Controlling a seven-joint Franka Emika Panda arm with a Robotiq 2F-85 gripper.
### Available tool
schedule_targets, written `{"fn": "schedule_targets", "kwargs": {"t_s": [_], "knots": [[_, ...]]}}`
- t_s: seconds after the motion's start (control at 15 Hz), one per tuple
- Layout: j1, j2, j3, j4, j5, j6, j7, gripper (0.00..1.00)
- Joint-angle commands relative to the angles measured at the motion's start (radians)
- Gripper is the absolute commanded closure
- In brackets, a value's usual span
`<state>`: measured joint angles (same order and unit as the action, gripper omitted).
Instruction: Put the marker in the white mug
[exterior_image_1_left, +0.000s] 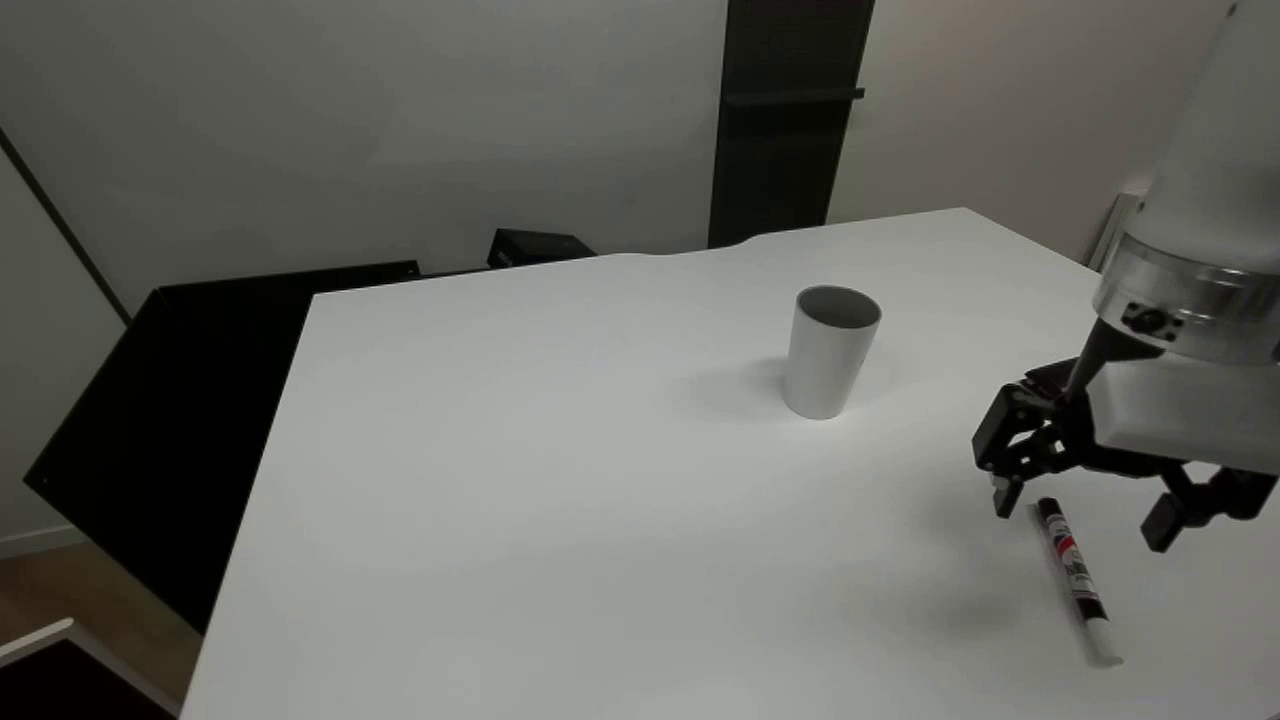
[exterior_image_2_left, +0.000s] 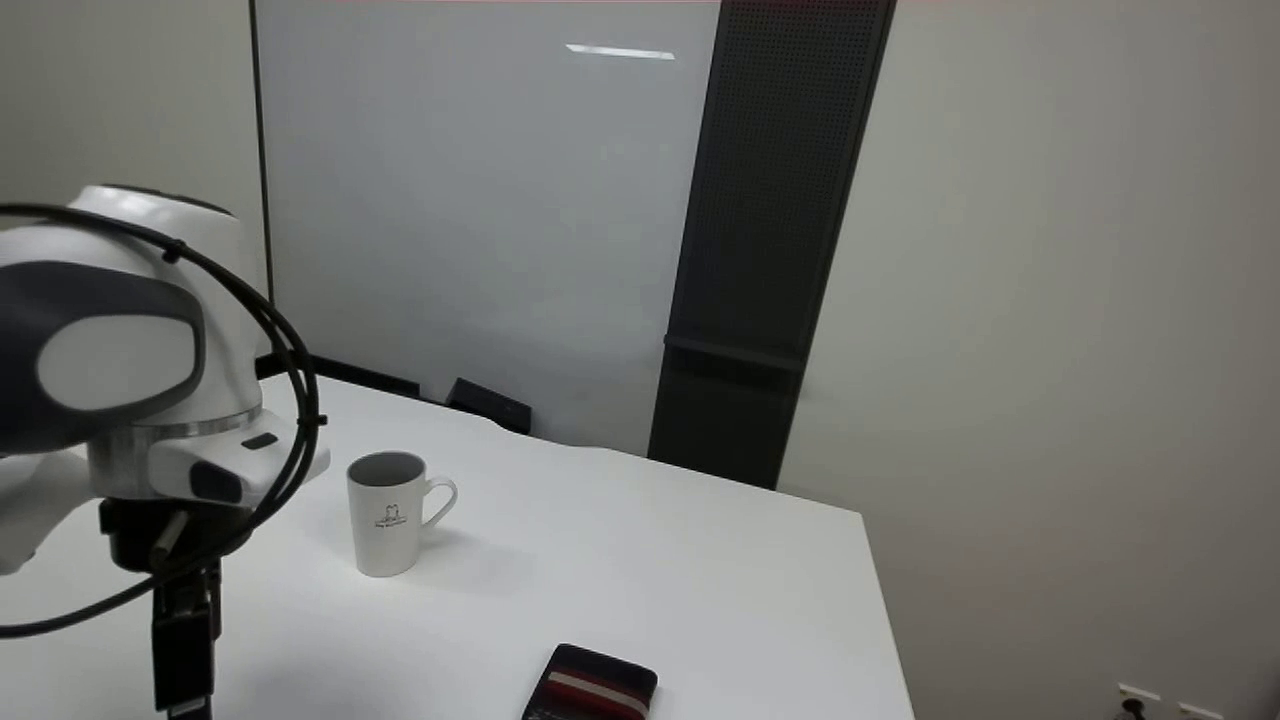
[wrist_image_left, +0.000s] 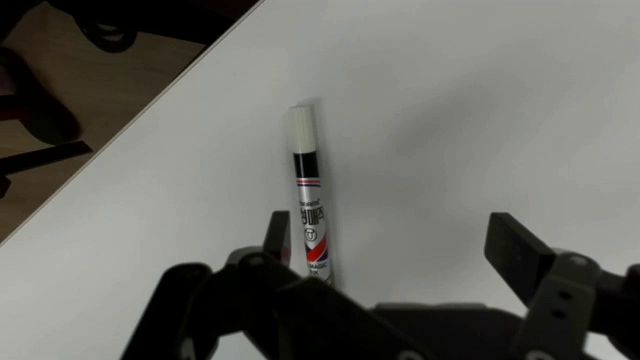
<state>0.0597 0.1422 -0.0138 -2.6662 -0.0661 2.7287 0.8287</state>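
The mug (exterior_image_1_left: 827, 358) shows a smooth, ceramic-looking finish, the marker (wrist_image_left: 311, 200) a faint gloss, the table (exterior_image_1_left: 520, 480) a smooth, matt top. The end effector (exterior_image_1_left: 1082, 522) looks matt; a shiny metal ring (exterior_image_1_left: 1225, 305) bands the smooth, plastic-looking arm (exterior_image_1_left: 1220, 160).

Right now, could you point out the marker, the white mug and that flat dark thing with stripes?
Marker (wrist_image_left: 310, 196): in the wrist view, on the middle of its printed barrel.
White mug (exterior_image_2_left: 387, 522): in an exterior view, on its outer wall.
Flat dark thing (exterior_image_2_left: 594, 689): in an exterior view, on its striped top.
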Motion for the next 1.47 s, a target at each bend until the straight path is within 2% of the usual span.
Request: {"fn": "schedule_targets", "kwargs": {"t_s": [0.0,0.2,0.33,0.73,0.93,1.27,1.33,1.4], "knots": [[0.042,0.027,-0.061,-0.02,-0.096,0.028,0.131,0.0],[0.056,0.06,-0.082,-0.025,-0.119,0.038,0.152,0.0],[0.059,0.084,-0.081,-0.032,-0.103,0.068,0.122,0.0],[0.092,0.173,-0.112,-0.053,-0.073,0.232,0.072,0.0],[0.104,0.217,-0.109,-0.065,-0.013,0.309,0.016,0.0],[0.099,0.257,-0.081,-0.062,0.134,0.344,-0.102,0.0],[0.101,0.261,-0.081,-0.063,0.157,0.353,-0.12,0.25],[0.105,0.263,-0.082,-0.062,0.176,0.362,-0.134,0.27]]}}
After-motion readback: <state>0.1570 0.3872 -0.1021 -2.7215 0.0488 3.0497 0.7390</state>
